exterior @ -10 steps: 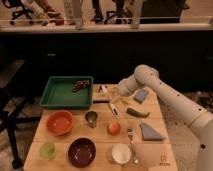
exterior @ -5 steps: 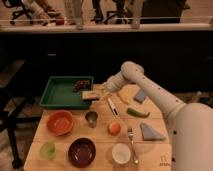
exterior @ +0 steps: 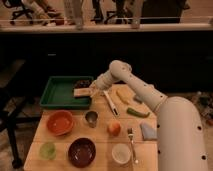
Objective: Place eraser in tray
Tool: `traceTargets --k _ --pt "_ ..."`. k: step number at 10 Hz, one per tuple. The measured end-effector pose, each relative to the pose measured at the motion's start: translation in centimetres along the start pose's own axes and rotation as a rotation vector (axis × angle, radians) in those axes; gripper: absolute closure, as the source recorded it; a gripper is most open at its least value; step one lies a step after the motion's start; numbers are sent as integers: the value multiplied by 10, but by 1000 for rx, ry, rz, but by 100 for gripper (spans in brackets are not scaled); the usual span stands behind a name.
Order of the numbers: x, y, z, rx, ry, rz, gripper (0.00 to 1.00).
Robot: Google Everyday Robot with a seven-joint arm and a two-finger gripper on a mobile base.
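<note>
Table (exterior: 100, 145) crowded with bowls and cutlery. Green tray (exterior: 57, 95) at far left corner. Claw (exterior: 91, 91) clamped shut on eraser (exterior: 81, 92), hovering over tray's right rim. Released here, could catch the rim and tip out onto table; better carried further inward first.

No text, label, brand or number is showing legibly anywhere on the bench (exterior: 100, 137) or the things lying on it. The pincer (exterior: 93, 91) is hovering at the right rim of the tray (exterior: 57, 95), clamped on the eraser (exterior: 81, 92), and neither is bearing any readable mark.
</note>
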Motion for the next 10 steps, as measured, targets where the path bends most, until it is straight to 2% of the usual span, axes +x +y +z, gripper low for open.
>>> traceTargets --k 2,4,7,10 --pt "-4 -1 11 37 12 49 100" --pt "-2 -1 20 53 6 97 100" --pt "-2 -1 47 25 -25 144 100" --pt "-12 -5 70 -16 -44 143 100"
